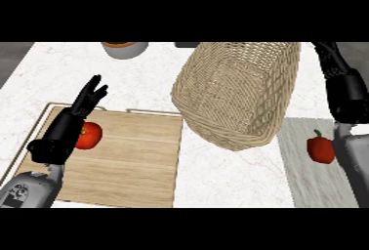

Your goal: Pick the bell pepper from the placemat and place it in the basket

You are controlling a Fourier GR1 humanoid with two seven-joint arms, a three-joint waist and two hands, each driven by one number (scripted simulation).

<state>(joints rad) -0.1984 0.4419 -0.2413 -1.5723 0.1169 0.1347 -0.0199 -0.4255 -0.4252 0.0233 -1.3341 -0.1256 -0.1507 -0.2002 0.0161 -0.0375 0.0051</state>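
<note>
A dark logo or label shows on the grey left forearm; no readable writing on anything in view.

Bell pepper (320, 149), red with a dark stem, lies on the grey placemat (306, 180), just left of the right forearm and below the right hand (328, 56). That hand is up at the desk's far right edge; its fingers are cut off at the top of the view, so I cannot tell whether they are spread or curled. It holds nothing that shows.

Basket (238, 93), woven, light tan, stands left of the right hand, between the two arms; its near end meets the placemat's upper left corner.

Left hand (88, 100) is relaxed, fingers straight and pointing away, empty. Under its wrist a tomato (90, 135) sits on the wooden board (130, 161), probably touching the wrist.

White desk (223, 180) shows bare between board and placemat. A grey cup (125, 49) sits at the far edge, beyond the left hand.
</note>
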